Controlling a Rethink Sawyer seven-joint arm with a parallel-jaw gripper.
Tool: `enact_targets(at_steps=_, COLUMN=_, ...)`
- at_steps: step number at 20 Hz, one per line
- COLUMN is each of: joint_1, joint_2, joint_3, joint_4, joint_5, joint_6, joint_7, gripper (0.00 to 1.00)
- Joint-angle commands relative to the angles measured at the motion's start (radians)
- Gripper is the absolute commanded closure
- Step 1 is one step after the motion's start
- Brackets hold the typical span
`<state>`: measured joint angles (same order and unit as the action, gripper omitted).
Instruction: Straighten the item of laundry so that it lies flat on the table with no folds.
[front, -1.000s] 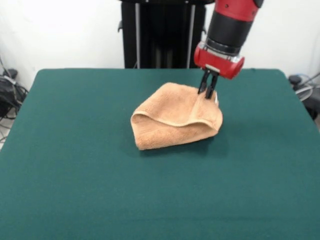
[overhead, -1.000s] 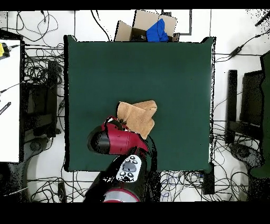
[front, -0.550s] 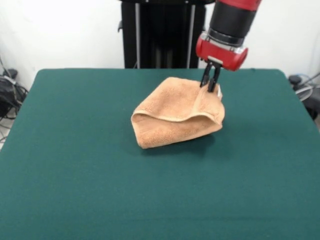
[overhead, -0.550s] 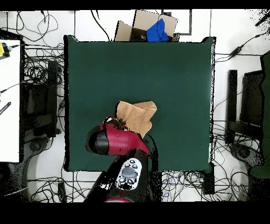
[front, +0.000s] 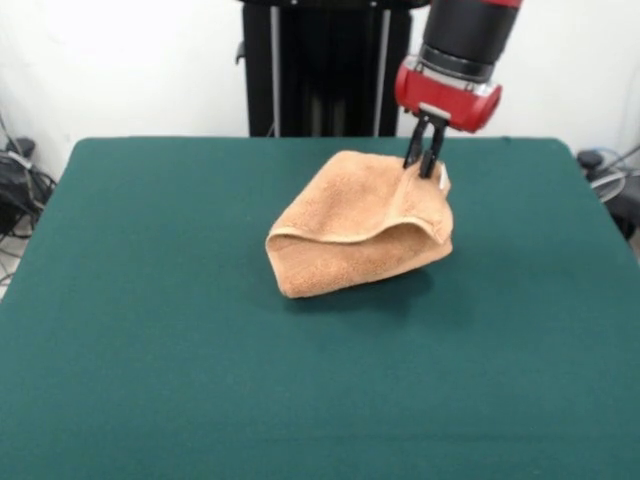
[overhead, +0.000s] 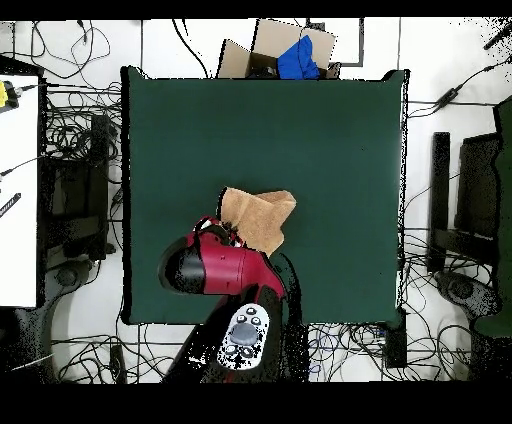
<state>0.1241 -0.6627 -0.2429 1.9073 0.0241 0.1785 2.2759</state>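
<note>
From the front, the red-and-black arm's dark gripper pinches the far corner of the folded orange-tan terry towel on the dark green felt table, where a shallow grip could slip; from overhead, the towel sits mid-table, bunched double.

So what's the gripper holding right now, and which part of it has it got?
The gripper is shut on the towel, pinching it at the raised far corner next to the small white label, while the rest sags folded on the table.
</note>
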Motion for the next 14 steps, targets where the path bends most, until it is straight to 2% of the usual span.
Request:
enact_targets(at_steps=1, joint_1=0.006, joint_2=-0.030, joint_3=0.050, joint_4=0.031, joint_5=-0.036, joint_6=0.145, joint_7=0.034, gripper=1.00)
enact_targets(at_steps=14, joint_1=-0.001, joint_2=-0.108, joint_3=0.074, joint_4=0.055, joint_5=-0.039, joint_6=0.283, joint_7=0.013, gripper=1.00)
